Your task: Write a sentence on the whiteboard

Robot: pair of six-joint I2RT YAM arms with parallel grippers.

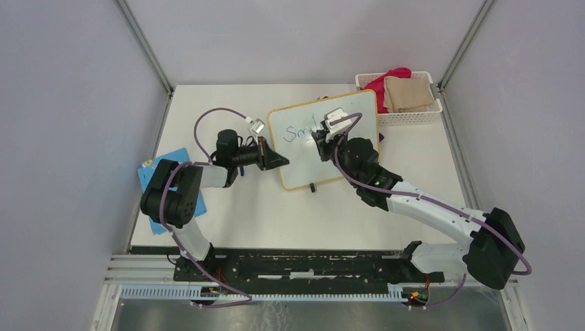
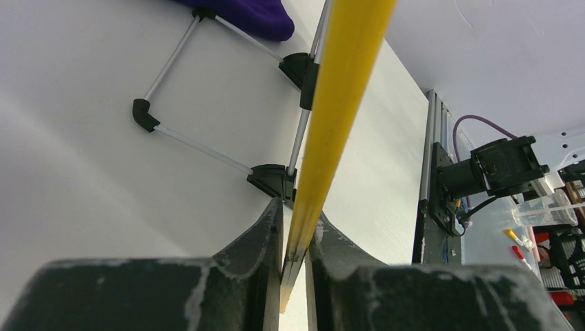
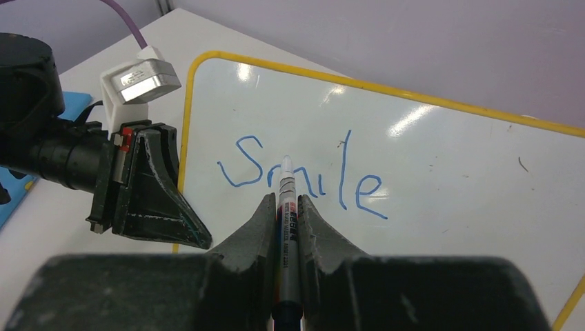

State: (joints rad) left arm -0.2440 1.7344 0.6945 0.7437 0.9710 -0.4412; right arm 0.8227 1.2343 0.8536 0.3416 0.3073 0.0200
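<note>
Room: grey walls close in a white tabletop (image 1: 290, 221), with your two arm bases bolted at its near edge.
Near left: a blue card (image 1: 153, 181) lies at the tabletop's left edge, well apart from the work.
Left pincer (image 2: 298, 215): clenched on the yellow frame at the left edge of the whiteboard (image 1: 307, 165). You see that frame running edge-on between its fingers.
Whiteboard: mid-tabletop, long axis left to right, with the right end swung a little farther away.
Right pincer (image 3: 285, 201): grasping a marker (image 3: 288, 183) and reaching in from the near right over the board's far half. This is your writing arm.
Sentence (image 3: 345, 172): only "Smile" shows, in blue, along the far part of the board. The marker tip sits at the middle letters; you cannot tell whether it touches.
Key relation: the blank board lies right of the "e" and on the near side of the word. Your next strokes likely dot the "i" first, then go right, then back near-left for a second line.
Far right: a white basket (image 1: 414, 118) of cloths sits just beyond the board's far right corner.
</note>
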